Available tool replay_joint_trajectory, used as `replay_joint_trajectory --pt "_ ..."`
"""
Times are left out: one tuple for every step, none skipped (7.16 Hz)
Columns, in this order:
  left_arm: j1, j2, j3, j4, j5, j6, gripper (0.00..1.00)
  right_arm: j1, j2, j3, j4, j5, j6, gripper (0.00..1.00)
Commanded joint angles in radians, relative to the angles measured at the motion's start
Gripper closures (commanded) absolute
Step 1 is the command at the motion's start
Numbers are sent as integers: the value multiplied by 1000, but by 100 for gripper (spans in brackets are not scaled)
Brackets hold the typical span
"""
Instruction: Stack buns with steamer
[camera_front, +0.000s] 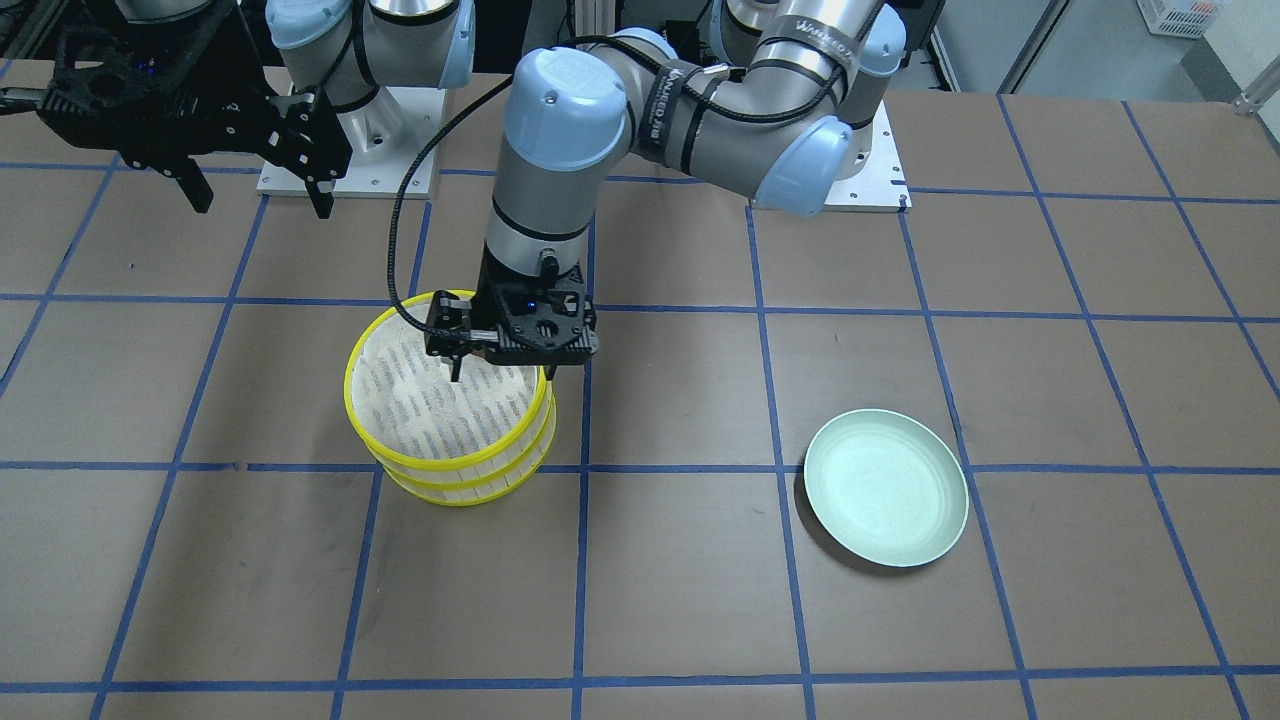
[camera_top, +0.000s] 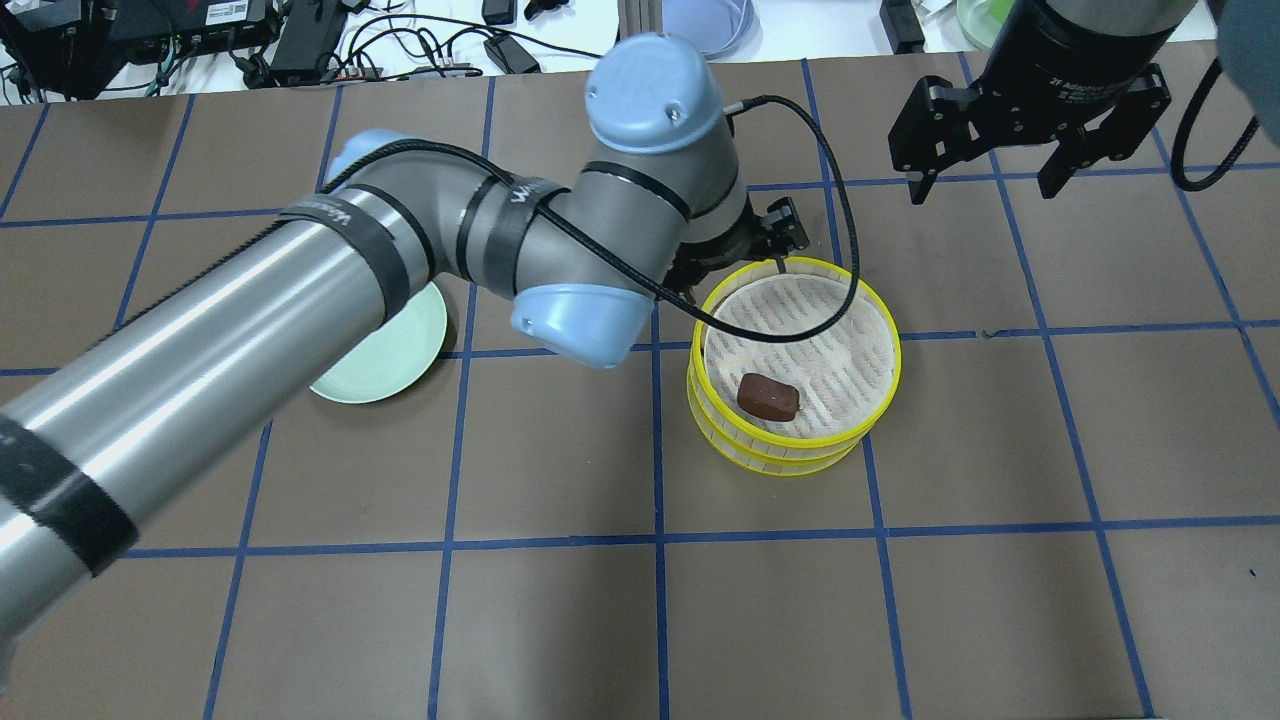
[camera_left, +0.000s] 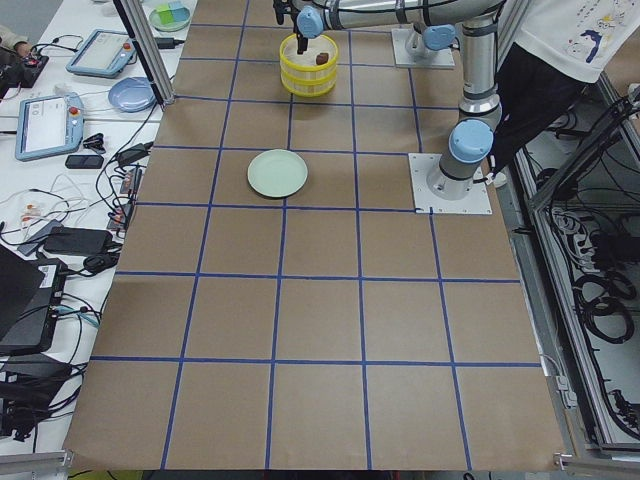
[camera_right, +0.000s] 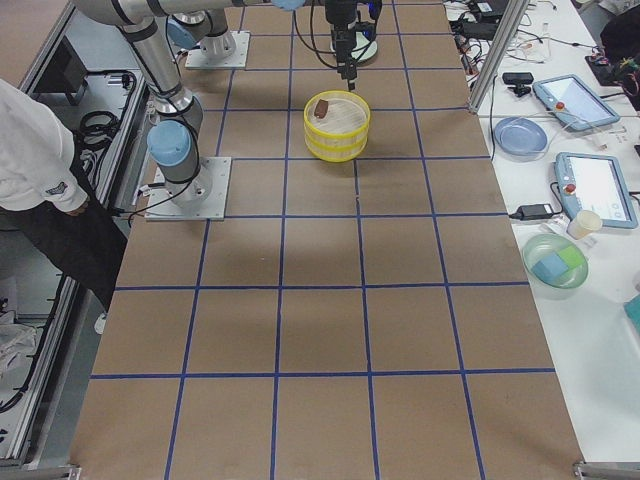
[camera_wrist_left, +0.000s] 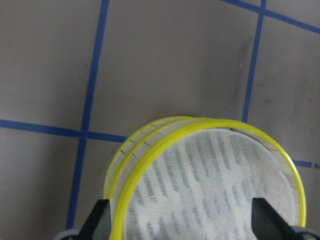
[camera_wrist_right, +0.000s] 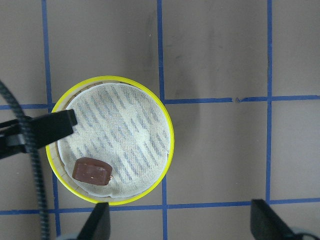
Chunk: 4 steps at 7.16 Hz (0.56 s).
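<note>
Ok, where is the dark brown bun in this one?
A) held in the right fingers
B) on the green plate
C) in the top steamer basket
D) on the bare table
C: the brown bun lies on the white base of the top basket, near its rim, with that basket stacked on the second one.

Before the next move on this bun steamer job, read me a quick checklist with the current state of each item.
1. Steamer tiers stacked one on the other: ok.
2. Brown bun lying in the upper tier: ok.
3. White bun placed: cannot tell, it shows in no view.
4. Left gripper open, at the steamer's rim: ok.
5. Right gripper open, raised away from the steamer: ok.
</note>
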Motion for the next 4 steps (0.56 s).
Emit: replay_joint_trajectory --pt "174 121 42 -241 6 290 0 0 0 1 0 3 5 0" --pt "273 169 79 -372 6 382 0 0 0 1 0 3 7 0" --pt "351 215 107 -469 17 467 0 0 0 1 -1 5 7 0" --pt "391 256 128 -548 99 522 0 0 0 1 -4 7 8 0"
